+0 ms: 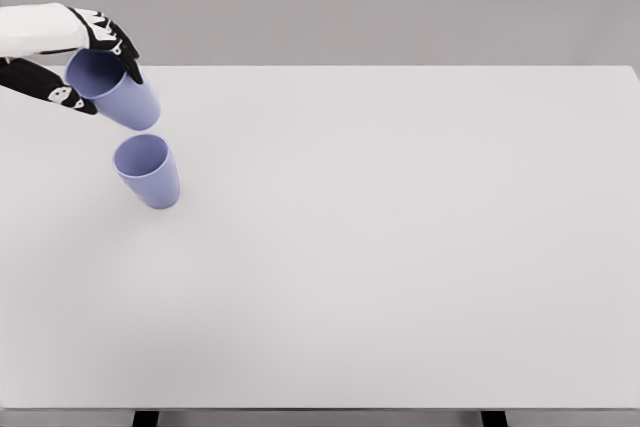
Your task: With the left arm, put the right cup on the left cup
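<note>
Left hand (92,55), far left, wrapped around a purple cup (118,89), tilted, lifted off the white table (400,247). Just below that cup, apart from it, a second purple cup (148,171) standing on the table. No readable writing anywhere.

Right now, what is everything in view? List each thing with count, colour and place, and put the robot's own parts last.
held cup: one, lavender blue, tilted in the air at the upper left, above and a little left of the other cup, apart from it.
standing cup: one, lavender blue, upright on the table near its left side, mouth open, nothing in it.
table: one, white, fills most of the view; dark legs show at the bottom edge.
backdrop: plain grey, behind the table's far edge.
left hand: one, black and white on a white arm, coming in from the upper left, fingers curled around the held cup.
right arm: not in view.
</note>
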